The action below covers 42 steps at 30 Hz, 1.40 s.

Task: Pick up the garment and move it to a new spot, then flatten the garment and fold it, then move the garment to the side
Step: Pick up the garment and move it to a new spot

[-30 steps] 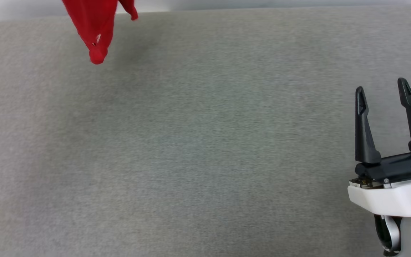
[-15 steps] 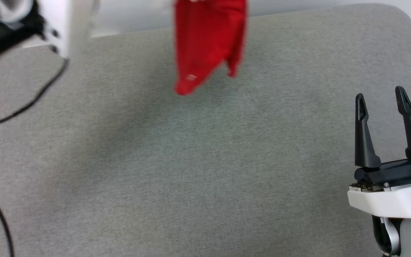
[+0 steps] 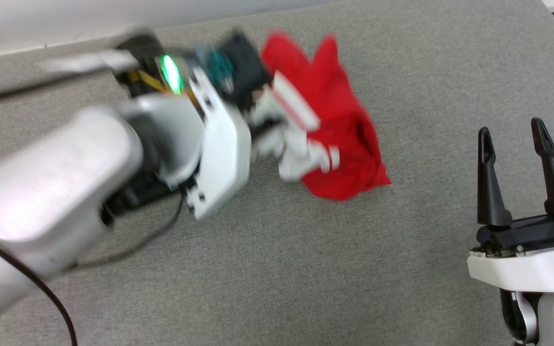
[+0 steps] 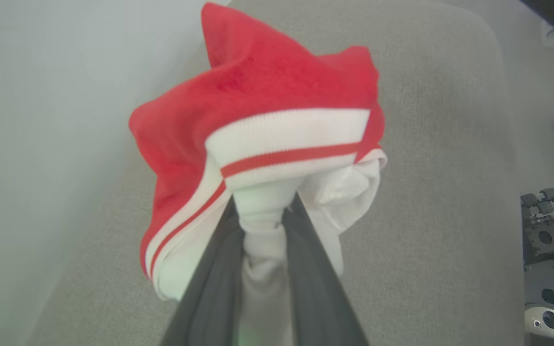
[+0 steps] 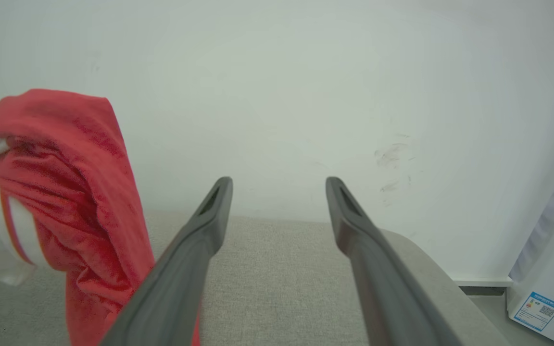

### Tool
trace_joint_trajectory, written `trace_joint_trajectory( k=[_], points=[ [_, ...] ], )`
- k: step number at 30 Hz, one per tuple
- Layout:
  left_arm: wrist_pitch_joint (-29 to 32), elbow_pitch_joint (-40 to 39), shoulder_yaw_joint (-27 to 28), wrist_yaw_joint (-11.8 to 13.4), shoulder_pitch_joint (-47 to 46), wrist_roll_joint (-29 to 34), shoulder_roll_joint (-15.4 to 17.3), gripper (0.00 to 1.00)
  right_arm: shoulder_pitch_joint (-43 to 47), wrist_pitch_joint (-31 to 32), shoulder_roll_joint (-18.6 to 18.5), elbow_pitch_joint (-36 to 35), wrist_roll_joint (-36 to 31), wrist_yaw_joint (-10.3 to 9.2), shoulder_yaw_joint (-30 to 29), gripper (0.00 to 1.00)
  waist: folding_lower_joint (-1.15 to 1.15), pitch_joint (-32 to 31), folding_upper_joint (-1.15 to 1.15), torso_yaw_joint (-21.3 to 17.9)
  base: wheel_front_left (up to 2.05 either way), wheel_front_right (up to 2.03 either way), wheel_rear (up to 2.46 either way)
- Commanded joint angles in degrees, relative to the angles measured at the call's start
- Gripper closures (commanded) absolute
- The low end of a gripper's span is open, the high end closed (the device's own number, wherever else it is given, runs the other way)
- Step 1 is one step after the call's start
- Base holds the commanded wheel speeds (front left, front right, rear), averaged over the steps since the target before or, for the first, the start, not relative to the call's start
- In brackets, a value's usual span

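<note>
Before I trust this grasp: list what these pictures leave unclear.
- Left wrist view: bunched garment covers the left gripper fingertips.
- Head view: motion blur smears that gripper and its grip.
- Right wrist view: right gripper finger hides the garment's lower end.

Garment (image 4: 258, 81) red, white with red stripe; surface (image 3: 306, 264) grey.

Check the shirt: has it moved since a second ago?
Yes. The shirt, in the left hand, has come down and nearer from the far edge of the table.
</note>
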Motion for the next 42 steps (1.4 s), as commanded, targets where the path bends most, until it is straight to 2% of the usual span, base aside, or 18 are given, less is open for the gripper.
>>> trace_joint_trajectory(
  k=[1,10,18,19,20,23,26,33,34,42],
  points=[
    [-0.68,0.94,-1.24,0.2,2.28,0.51,-0.41,1.0,-0.21,-0.11,0.15,0.14,-0.1,-0.02,0.05,0.0,0.0,0.55,0.0,-0.03,0.0,0.0,0.0],
    [-5.11,10.64,-8.2,0.08,16.34,1.33,-4.59,1.0,-0.79,-0.11,0.15,1.42,-0.87,-0.03,-0.15,0.0,0.0,2.81,0.0,0.67,0.0,0.0,0.0],
    [-7.13,16.03,-10.21,-0.4,22.49,2.32,-8.66,1.0,-0.34,-0.11,0.14,2.39,-1.49,-0.03,-0.19,0.0,0.0,1.99,0.0,1.97,0.0,0.0,0.0],
    [-8.31,16.36,-9.92,-0.37,22.2,2.72,-9.04,0.13,-0.14,-0.1,0.14,2.61,-1.56,-0.02,-0.17,0.0,0.0,1.55,0.0,2.17,0.0,0.0,0.0],
    [-9.43,16.7,-9.51,-0.34,21.89,3.09,-9.48,0.0,0.13,-0.11,0.15,2.75,-1.58,-0.03,-0.18,0.0,0.0,1.06,0.0,2.43,0.0,0.0,0.0],
    [-13.5,16.51,-7.52,0.56,20.38,4.48,-10.31,0.0,1.15,-0.11,0.14,3.24,-1.79,-0.02,0.01,0.0,0.0,-0.82,0.0,3.34,0.0,0.0,0.0],
    [-18.15,14.87,-5.51,2.51,19.77,5.91,-10.81,0.0,2.21,-0.1,0.14,3.66,-2.13,-0.02,0.01,0.0,0.0,-3.17,0.0,4.4,0.0,0.0,0.0],
    [-28.12,9.48,0.86,10.75,21.85,8.17,-7.65,0.0,4.41,-0.1,0.15,4.14,-2.88,-0.02,-0.28,0.0,0.0,-7.67,0.0,6.9,0.0,0.0,0.0],
    [-28.12,9.48,0.86,10.75,21.85,8.17,-7.65,0.0,4.41,-0.1,0.15,4.14,-2.88,-0.02,-0.28,0.0,0.0,-7.67,0.0,6.9,0.0,0.0,0.0],
    [-41.19,7.17,8.43,23.39,29.17,10.47,-3.34,0.0,5.78,-0.11,0.14,4.41,-3.33,-0.02,-0.7,0.0,0.0,-10.54,0.0,9.02,0.0,0.0,0.0]
  ],
)
